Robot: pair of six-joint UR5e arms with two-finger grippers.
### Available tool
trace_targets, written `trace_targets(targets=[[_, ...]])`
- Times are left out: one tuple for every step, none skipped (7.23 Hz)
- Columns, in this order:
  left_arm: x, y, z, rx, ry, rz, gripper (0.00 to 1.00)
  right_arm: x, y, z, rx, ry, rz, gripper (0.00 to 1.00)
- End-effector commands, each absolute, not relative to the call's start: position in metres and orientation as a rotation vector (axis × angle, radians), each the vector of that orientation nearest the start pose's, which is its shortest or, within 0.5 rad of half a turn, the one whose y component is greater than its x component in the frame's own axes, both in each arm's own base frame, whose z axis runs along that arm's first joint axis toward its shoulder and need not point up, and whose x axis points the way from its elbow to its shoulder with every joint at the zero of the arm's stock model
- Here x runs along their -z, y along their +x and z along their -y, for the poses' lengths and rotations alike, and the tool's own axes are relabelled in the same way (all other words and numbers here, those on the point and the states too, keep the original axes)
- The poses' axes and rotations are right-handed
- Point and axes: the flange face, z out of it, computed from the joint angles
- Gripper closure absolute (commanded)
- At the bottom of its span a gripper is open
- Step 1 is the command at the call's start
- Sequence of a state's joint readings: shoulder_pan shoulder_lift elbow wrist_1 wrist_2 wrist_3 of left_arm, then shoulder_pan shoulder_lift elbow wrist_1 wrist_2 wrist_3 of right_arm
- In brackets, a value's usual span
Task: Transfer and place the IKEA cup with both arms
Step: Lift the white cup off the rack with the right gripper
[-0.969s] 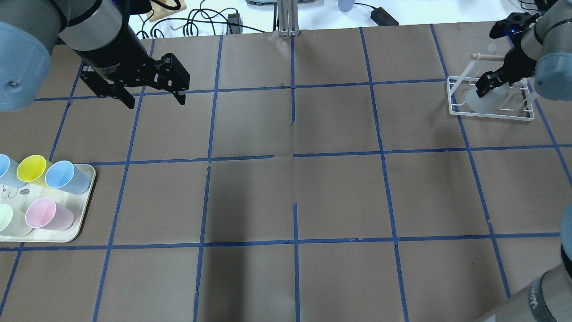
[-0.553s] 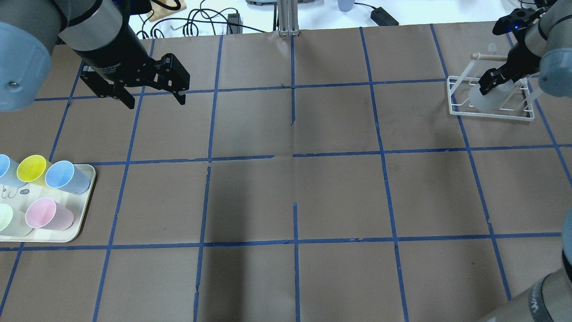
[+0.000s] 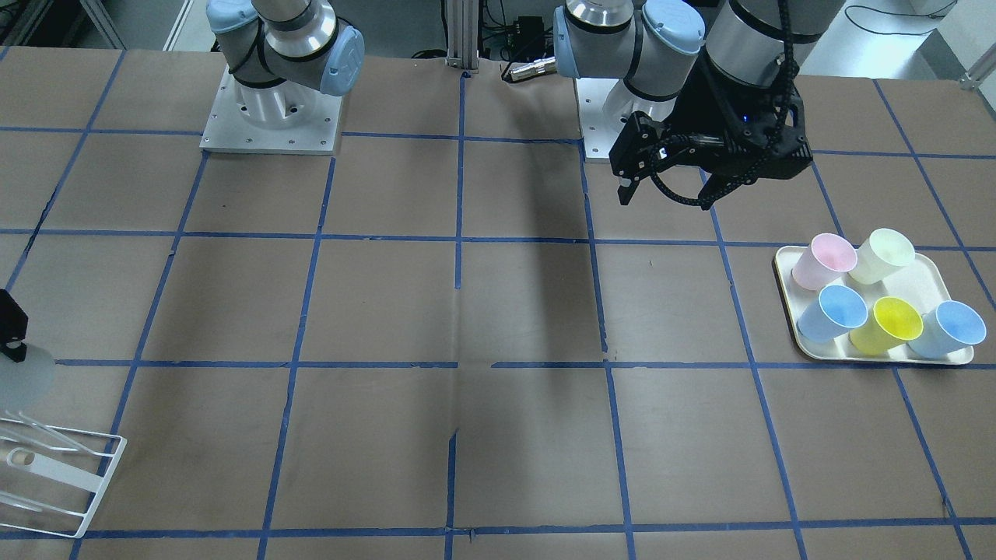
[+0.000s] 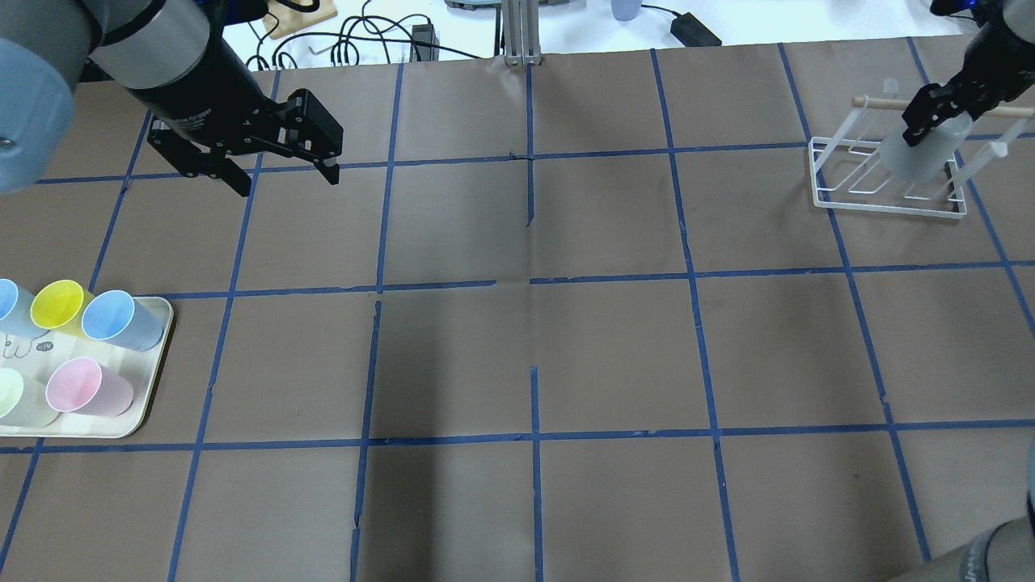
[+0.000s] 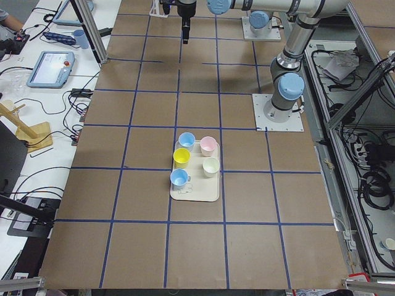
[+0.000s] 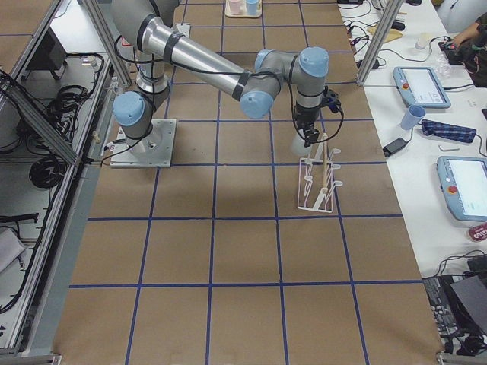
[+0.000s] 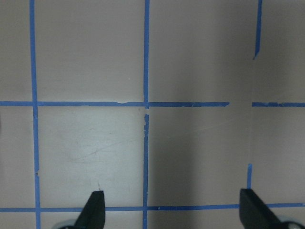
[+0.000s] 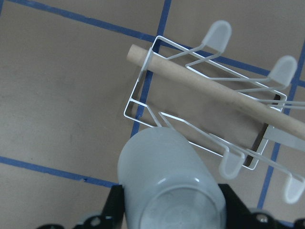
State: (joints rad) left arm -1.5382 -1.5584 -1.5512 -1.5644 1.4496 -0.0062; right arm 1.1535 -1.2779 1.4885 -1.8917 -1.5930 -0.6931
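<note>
The pale grey-white IKEA cup (image 4: 922,155) hangs in my right gripper (image 4: 930,123), which is shut on it, bottom end up, just above the white wire rack (image 4: 849,199) at the far right. In the right wrist view the cup (image 8: 167,167) fills the space between the two black fingers, with the rack (image 8: 143,90) and its wooden bar below. The front view shows the cup (image 3: 23,379) at the left edge. My left gripper (image 4: 287,183) is open and empty, hovering over the far left of the table; it also shows in the left wrist view (image 7: 171,210).
A cream tray (image 4: 155,380) at the near left holds several coloured cups: light blue, yellow (image 4: 58,304), pink (image 4: 79,386) and pale cream-yellow. Cables and a metal post (image 4: 520,32) lie beyond the table's far edge. The table is brown paper with a blue tape grid.
My right gripper has risen with the cup, lifting it off the rack and carrying it toward the far right. My left arm has barely shifted.
</note>
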Motion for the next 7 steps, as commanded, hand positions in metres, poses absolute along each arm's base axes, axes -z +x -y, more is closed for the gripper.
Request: trace_targets(targets=[[-0.5,-0.103,0.497,-0.03,-0.132,-3.392,0.0,-0.442,-0.123,0.596,0.113,-0.481,-3.206,0.88],[-0.495,-0.096,0.498,-0.061,-0.167,-3.462,0.0,-0.451,-0.105,0.585,0.096,-0.498,-3.141,0.9],[-0.487,-0.087,0.497,-0.087,-0.104,-3.521,0.0,-0.447,-0.083,0.581,0.097,-0.482,-2.977,0.9],[-0.482,-0.08,0.497,-0.087,-0.09,-3.585,0.0,-0.444,-0.056,0.578,0.089,-0.45,-2.794,0.9],[-0.479,-0.076,0.498,-0.083,-0.121,-3.621,0.0,-0.444,-0.033,0.574,0.097,-0.386,-2.605,0.93],[-0.473,-0.088,0.499,-0.081,-0.172,-3.768,0.0,-0.448,-0.013,0.569,0.1,-0.327,-2.461,0.94],[-0.462,-0.102,0.498,-0.102,-0.262,-3.95,0.0,-0.452,0.013,0.563,0.073,-0.267,-2.314,0.94]])
